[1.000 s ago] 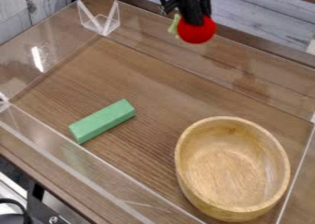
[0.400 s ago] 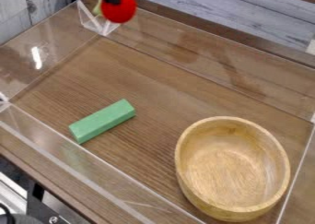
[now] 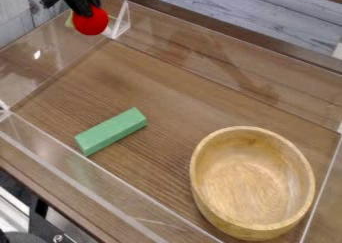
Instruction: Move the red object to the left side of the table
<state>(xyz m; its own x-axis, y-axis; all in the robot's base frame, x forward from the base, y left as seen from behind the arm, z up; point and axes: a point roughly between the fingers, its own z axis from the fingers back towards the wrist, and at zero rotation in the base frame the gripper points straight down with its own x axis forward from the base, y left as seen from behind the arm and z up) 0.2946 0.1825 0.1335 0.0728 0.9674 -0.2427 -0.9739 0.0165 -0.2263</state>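
Note:
The red object is a small round red toy hanging at the far left corner of the table, just above the wood surface. My black gripper comes down from the top edge of the camera view and is shut on its top. The toy's leafy top is partly hidden by the fingers. Most of the arm is out of frame.
A green rectangular block lies left of centre near the front. A round wooden bowl fills the front right. Low clear acrylic walls edge the tabletop, with one corner right beside the toy.
The gripper has carried the red toy leftward along the back of the table, from the middle of the far edge to the far left corner, and slightly lower.

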